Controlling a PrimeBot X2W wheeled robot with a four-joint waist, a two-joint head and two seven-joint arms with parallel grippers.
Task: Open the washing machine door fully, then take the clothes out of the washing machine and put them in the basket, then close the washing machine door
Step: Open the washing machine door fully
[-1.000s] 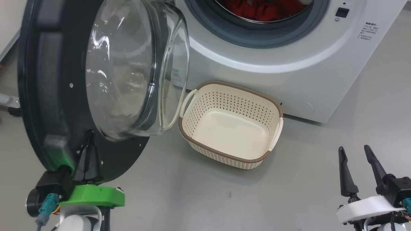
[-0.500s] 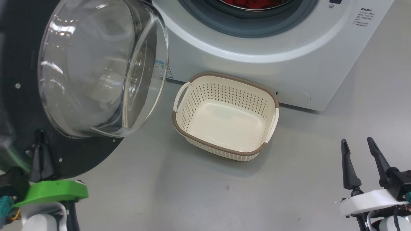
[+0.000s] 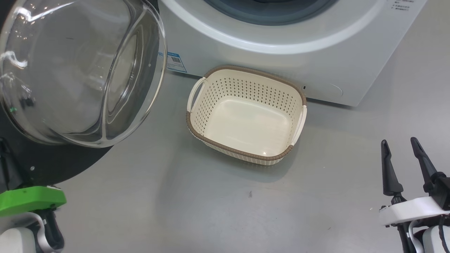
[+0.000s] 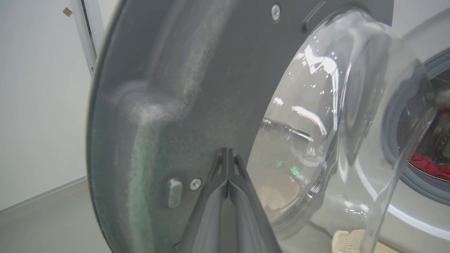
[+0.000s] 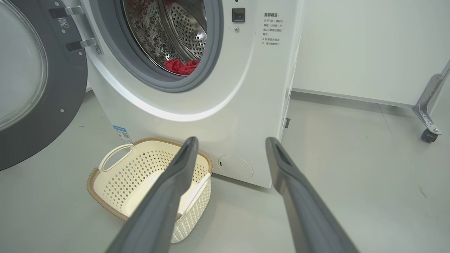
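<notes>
Left gripper (image 3: 5, 151) pinched shut on nothing at the head view's left edge, set against the dark inner rim of the washing machine door (image 3: 81, 70), swung wider than a second ago and now clear of the empty basket (image 3: 246, 93). From the left wrist: same closed tips on that inner face, red clothes (image 4: 427, 165) beyond the glass. From the right wrist: right gripper (image 5: 232, 140) spread wide and empty, clothes low in the washing machine (image 5: 228, 105); opening step probably near done, unloading next.

A grey floor (image 3: 211, 211) meets a white wall (image 5: 369, 45), with a castered metal leg (image 5: 423, 116) standing near it.
</notes>
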